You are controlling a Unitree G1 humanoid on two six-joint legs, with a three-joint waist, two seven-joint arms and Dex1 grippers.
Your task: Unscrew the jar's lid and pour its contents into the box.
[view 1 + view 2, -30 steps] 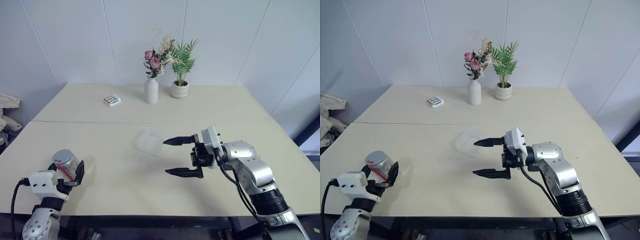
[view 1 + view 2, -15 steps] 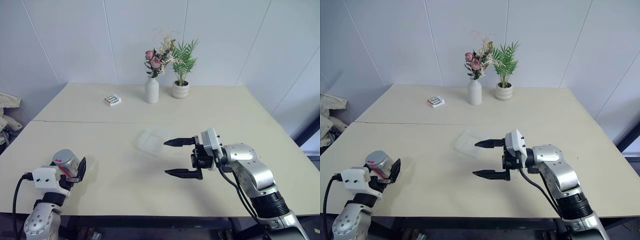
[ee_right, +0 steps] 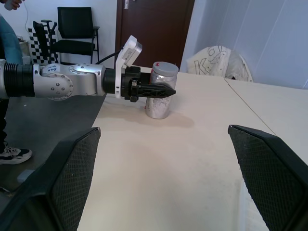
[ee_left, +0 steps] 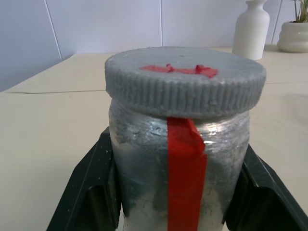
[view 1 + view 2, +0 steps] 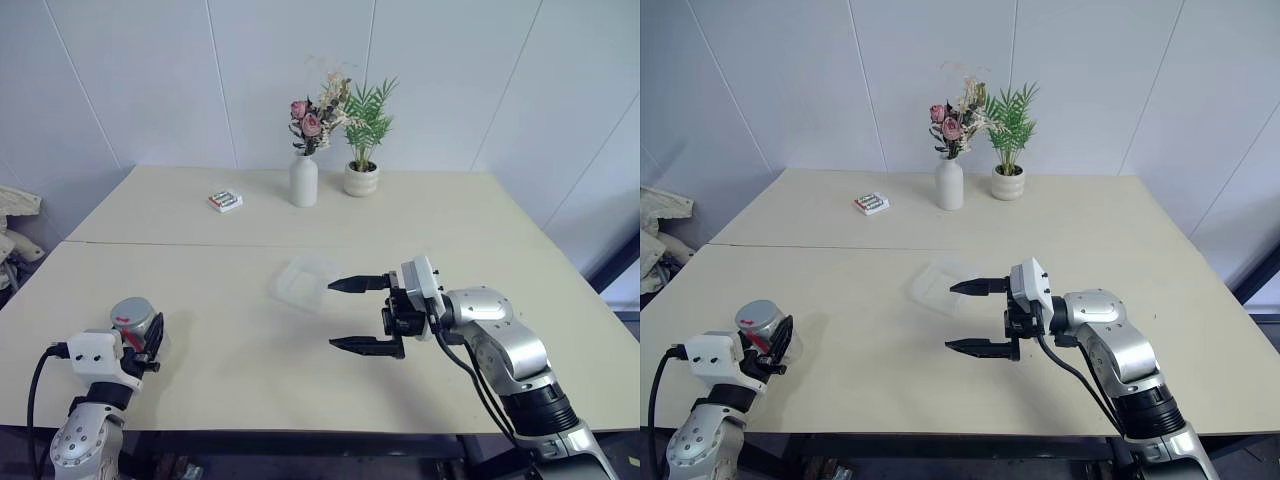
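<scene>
I see the jar (image 4: 180,159) near the front left corner of the table (image 5: 200,270), standing upright with its bottom on the tabletop. The grey lid (image 4: 185,79) is on top of it, with a small red mark on it, and a strip of red tape runs down the jar's side. My left gripper (image 5: 140,340) is closed on the jar now, with one black finger (image 4: 91,192) pressed on each side. That arm reaches forward low over the table edge, pointing a little upward.

A second ago those fingers stood wide around the jar and the jar leaned over toward the middle of the table. Now the fingers have squeezed in and the jar stands straight.

My right gripper (image 5: 360,313) hangs above the middle of the table, well apart from the jar. Its arm is bent so the gripper points sideways toward my left. Its two fingers are spread wide and hold nothing. It has not moved since a second ago.

The clear box (image 5: 303,282) lies flat on the table just beside the right gripper's far finger. Far back by the wall stand a white vase of flowers (image 5: 303,180) and a small white plant pot (image 5: 360,178), with a little green-and-white packet (image 5: 225,200) off to their left.
</scene>
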